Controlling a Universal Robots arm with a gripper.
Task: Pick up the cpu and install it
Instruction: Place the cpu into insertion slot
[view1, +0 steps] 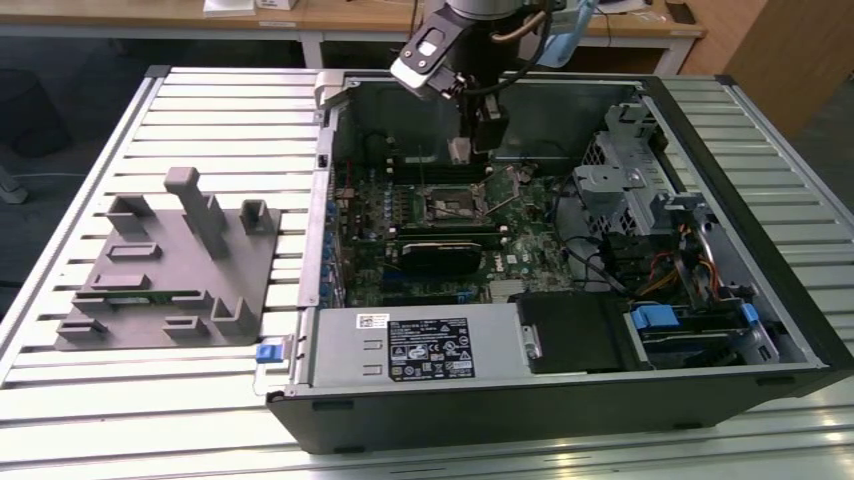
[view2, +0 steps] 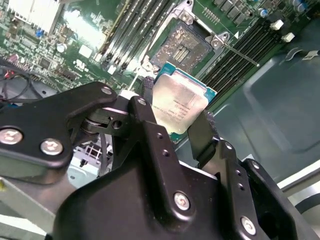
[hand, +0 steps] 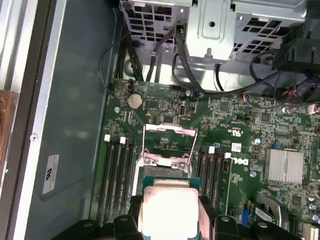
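The arm (view1: 470, 12) is grey metal, with a white-and-black camera box (view1: 427, 52) at its wrist. The gripper (view2: 178, 107) is matte black, its hinged links fastened with round silver screws (view2: 182, 200); the jaws are black too.

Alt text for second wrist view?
The black gripper clamps a flat square silvery-topped cpu between its fingers over a green motherboard. Beyond it sits the open black square socket with its metal frame.

We see a pale slatted surface (view1: 160, 110) beneath everything. Behind it, in the exterior view, a wooden desk (view1: 360, 18) stands on white legs over a dark floor (view1: 80, 60), with a wooden panel (view1: 787, 50) at the exterior view's right.
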